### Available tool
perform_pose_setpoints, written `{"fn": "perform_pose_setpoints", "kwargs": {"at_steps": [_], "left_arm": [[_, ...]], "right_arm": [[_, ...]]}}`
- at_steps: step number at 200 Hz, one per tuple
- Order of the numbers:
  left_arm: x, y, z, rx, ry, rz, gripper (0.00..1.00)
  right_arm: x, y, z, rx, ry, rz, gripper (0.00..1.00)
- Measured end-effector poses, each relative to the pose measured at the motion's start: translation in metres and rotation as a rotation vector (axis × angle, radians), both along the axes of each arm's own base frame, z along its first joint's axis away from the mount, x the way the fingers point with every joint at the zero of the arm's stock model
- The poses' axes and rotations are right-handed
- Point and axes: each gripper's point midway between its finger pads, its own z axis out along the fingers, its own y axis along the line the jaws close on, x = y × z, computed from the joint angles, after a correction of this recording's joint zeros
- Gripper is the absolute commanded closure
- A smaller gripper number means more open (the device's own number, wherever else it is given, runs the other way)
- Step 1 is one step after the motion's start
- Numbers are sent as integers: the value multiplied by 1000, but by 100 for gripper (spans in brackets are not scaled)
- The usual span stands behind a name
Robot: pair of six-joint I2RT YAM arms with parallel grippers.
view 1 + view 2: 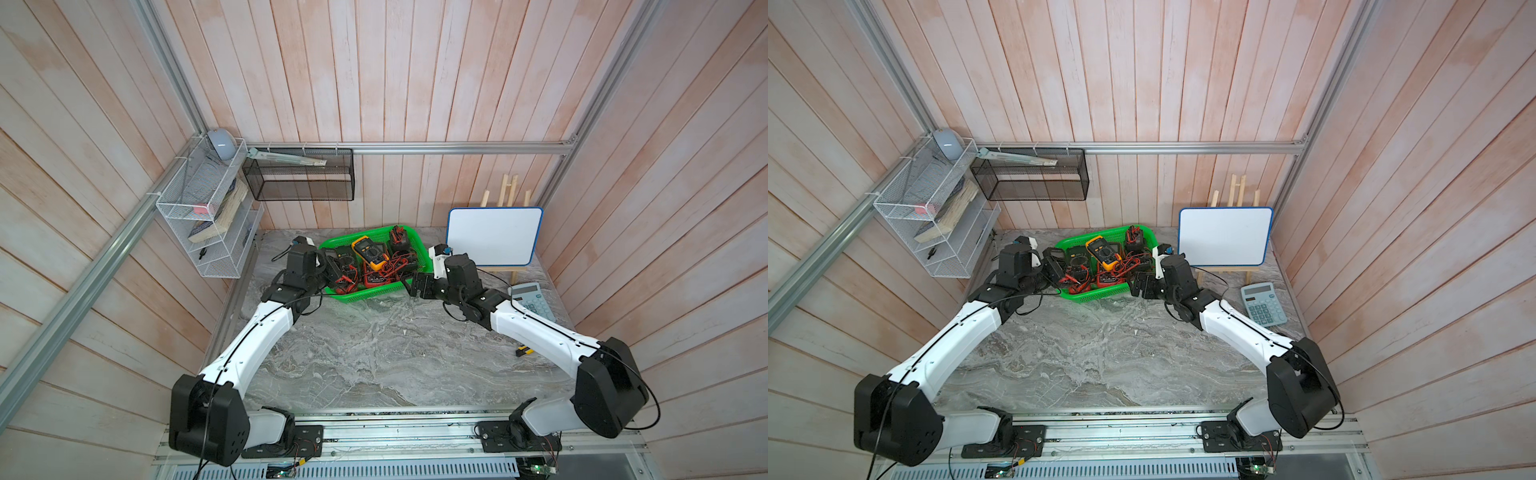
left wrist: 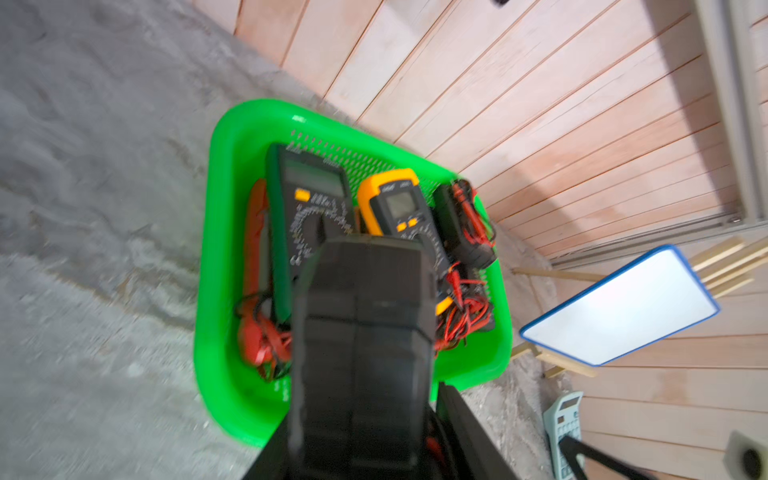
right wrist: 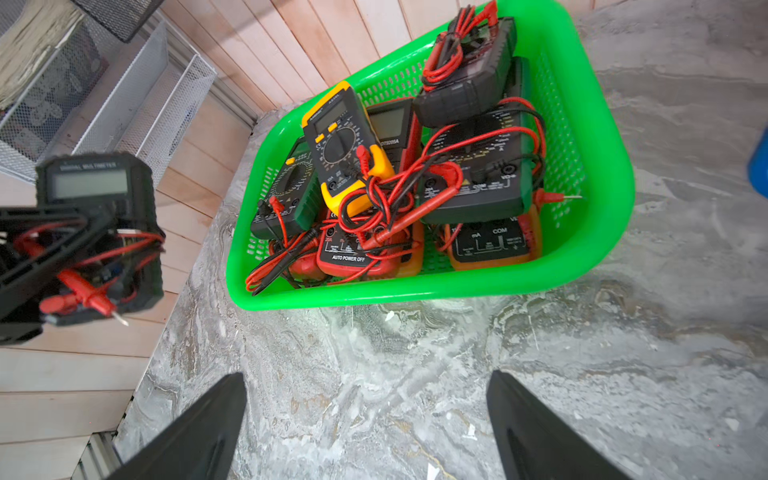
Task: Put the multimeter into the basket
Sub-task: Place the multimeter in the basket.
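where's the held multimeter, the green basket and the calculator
held multimeter point(image 3: 89, 183), right wrist view, on its grey display
basket point(image 3: 415, 295), right wrist view, on its long front rim
calculator point(image 1: 1264, 309), a top view, on its keypad

- The black multimeter point(image 2: 361, 332), blurred in the left wrist view, hides part of the basket point(image 2: 216, 249).
- Bottom meters point(image 3: 490, 245) in the basket lie half buried.
- Fingers point(image 3: 208, 428) of the right gripper point(image 3: 366, 376) run off the picture's edge.
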Motion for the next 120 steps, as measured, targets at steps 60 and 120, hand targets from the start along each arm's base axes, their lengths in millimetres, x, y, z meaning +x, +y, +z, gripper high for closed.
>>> {"fn": "perform_pose_setpoints", "kwargs": {"at_steps": [60, 120], "left_arm": [[64, -11, 18, -117, -133, -90, 95], [90, -22, 5, -232, -148, -94, 94]], "right_arm": [[-3, -12, -17, -3, 44, -29, 4], [-5, -17, -18, 0, 46, -41, 4]]}}
